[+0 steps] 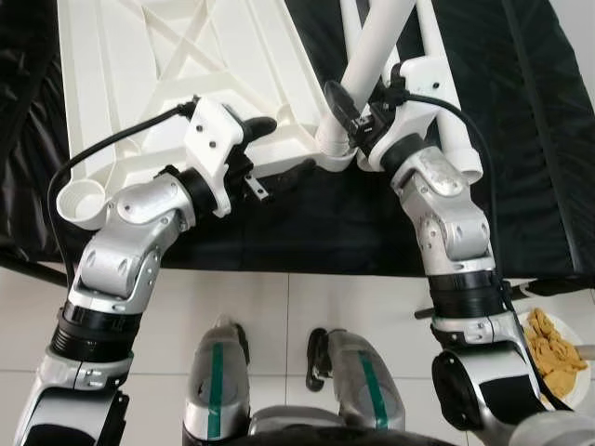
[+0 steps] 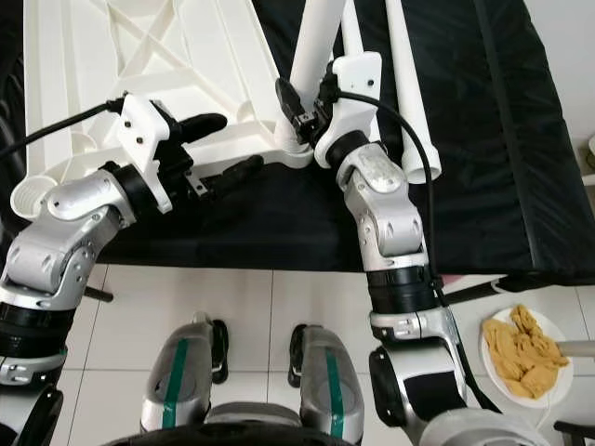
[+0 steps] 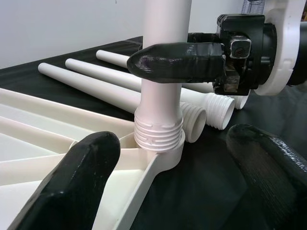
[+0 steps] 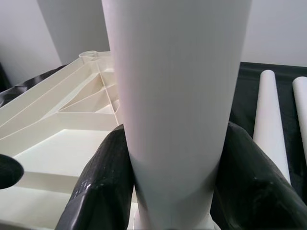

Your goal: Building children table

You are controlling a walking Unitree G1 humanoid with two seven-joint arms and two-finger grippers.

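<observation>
The right gripper (image 4: 172, 191) clamps a white table leg (image 1: 379, 42) between its two black fingers (image 4: 103, 187), holding it nearly upright with its threaded end (image 3: 158, 136) seated in the corner socket (image 1: 333, 149) of the upturned white tabletop (image 1: 158, 65); the tabletop lies ribbed side up on a black cloth (image 1: 521, 139) spread over a table; the leg's long axis rises out of the socket, leaning slightly away from the robot, so the coming turn looks to be a twist about that axis to run the threads home; several thread rings show above the socket rim in the left wrist view, which suggests the leg is not yet fully screwed down. The left gripper (image 1: 279, 153) hovers just beside the same corner, its fingers (image 3: 81, 177) spread wide and holding nothing, one to each side of the tabletop's edge and pointing toward the socket; it seems placed to steady the tabletop while the right arm, the one on the leg, does the turning. Three more legs (image 3: 96, 79) lie flat on the cloth beyond the socket, side by side; another empty socket (image 1: 82, 203) waits at the tabletop's near left corner.
</observation>
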